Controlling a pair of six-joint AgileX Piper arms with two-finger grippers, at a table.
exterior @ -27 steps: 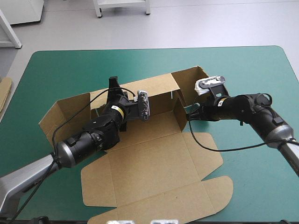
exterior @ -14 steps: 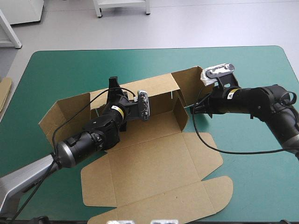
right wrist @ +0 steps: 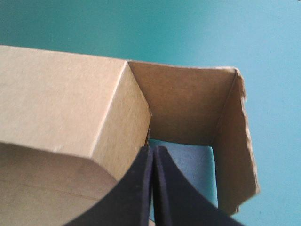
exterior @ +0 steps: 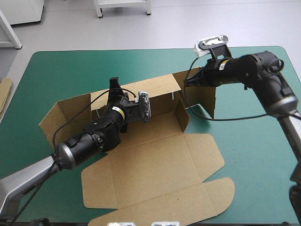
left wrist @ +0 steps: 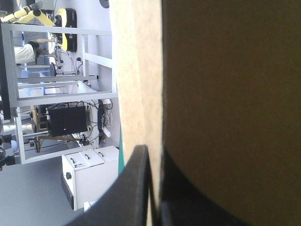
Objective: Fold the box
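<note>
The box (exterior: 155, 160) sits in the middle of the high view on the teal-green cover (exterior: 70, 70), half formed. Its long back wall (exterior: 155, 89) stands upright across the centre, and the lid panel lies flat toward the lower middle of the frame. The tray floor in front of the back wall shows bare brown board, with the left arm stretched over its left part.

The left gripper (exterior: 114, 86) is at the top edge of the back wall, left of centre. In its wrist view the left gripper (left wrist: 153, 155) has its black fingers all but together, clamped on the sheet of the box (left wrist: 225, 94).

The right gripper (exterior: 187, 82) is at the upper right of the box, beside the standing end flap (exterior: 203, 96). In its wrist view the right gripper (right wrist: 153, 149) has its jaws pressed together in one point, with no board seen between them. The tip sits just at a wall corner of the box (right wrist: 61, 99). Ahead of it the raised walls form a small pocket whose floor is only the cover (right wrist: 188, 169).

An edge of more board (exterior: 3, 92) shows at the far left of the frame
</note>
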